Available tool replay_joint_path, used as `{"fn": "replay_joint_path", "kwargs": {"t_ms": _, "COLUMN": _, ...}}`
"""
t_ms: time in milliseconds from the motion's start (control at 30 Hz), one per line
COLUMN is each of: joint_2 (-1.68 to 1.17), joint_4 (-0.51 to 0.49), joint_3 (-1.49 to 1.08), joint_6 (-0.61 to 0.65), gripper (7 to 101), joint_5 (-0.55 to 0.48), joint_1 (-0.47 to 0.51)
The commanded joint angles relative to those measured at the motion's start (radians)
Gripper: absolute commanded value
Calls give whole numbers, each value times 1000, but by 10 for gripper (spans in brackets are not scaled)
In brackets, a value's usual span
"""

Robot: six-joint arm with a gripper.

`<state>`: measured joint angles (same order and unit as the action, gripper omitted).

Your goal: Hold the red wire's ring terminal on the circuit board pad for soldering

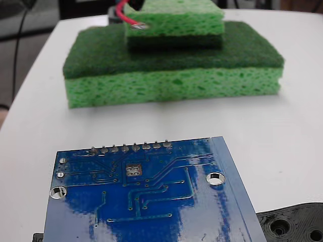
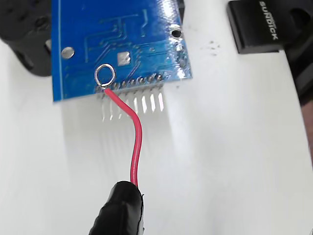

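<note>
Nearest the fixed camera lay the glossy blue circuit board (image 1: 151, 201), its silver pad (image 1: 133, 170) bare; far behind, the ring terminal (image 1: 138, 25) showed against stacked green sponges (image 1: 171, 70). From the wrist, the red wire (image 2: 134, 142) curved from a black sleeve (image 2: 120, 210), its ring over the board's edge, left of the pad. The gripper was closed.

Two green sponges (image 1: 171, 70) are sitting stacked toward the white table's (image 1: 282, 136) far edge; a black plastic part (image 1: 295, 224) is lying at its near right corner.

You've a white table (image 1: 298, 126) carrying a glossy blue rectangular circuit board (image 1: 151, 201), stacked green sponges (image 1: 171, 75), and a black plastic part with holes (image 1: 295, 224) beside the board.
</note>
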<state>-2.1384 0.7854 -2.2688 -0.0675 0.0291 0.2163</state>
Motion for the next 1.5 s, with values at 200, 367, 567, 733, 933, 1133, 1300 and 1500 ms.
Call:
{"fn": "replay_joint_path", "kwargs": {"t_ms": 200, "joint_2": 86, "joint_4": 20, "joint_3": 100, "joint_6": 8, "gripper": 1003, "joint_5": -32, "joint_1": 23}}
{"fn": "replay_joint_path", "kwargs": {"t_ms": 367, "joint_2": 120, "joint_4": 6, "joint_3": 120, "joint_6": 9, "gripper": 1003, "joint_5": -41, "joint_1": 26}}
{"fn": "replay_joint_path", "kwargs": {"t_ms": 567, "joint_2": 193, "joint_4": 21, "joint_3": 176, "joint_6": 5, "gripper": 1003, "joint_5": -58, "joint_1": 31}}
{"fn": "replay_joint_path", "kwargs": {"t_ms": 733, "joint_2": 224, "joint_4": 38, "joint_3": 207, "joint_6": -8, "gripper": 1003, "joint_5": -63, "joint_1": 31}}
{"fn": "replay_joint_path", "kwargs": {"t_ms": 933, "joint_2": 239, "joint_4": 43, "joint_3": 222, "joint_6": -15, "gripper": 1003, "joint_5": -60, "joint_1": 32}}
{"fn": "replay_joint_path", "kwargs": {"t_ms": 1133, "joint_2": 267, "joint_4": 51, "joint_3": 239, "joint_6": -18, "gripper": 1003, "joint_5": -63, "joint_1": 32}}
{"fn": "replay_joint_path", "kwargs": {"t_ms": 1300, "joint_2": 288, "joint_4": 48, "joint_3": 241, "joint_6": -18, "gripper": 1003, "joint_5": -60, "joint_1": 32}}
{"fn": "replay_joint_path", "kwargs": {"t_ms": 1500, "joint_2": 293, "joint_4": 44, "joint_3": 236, "joint_6": -17, "gripper": 1003, "joint_5": -58, "joint_1": 34}}
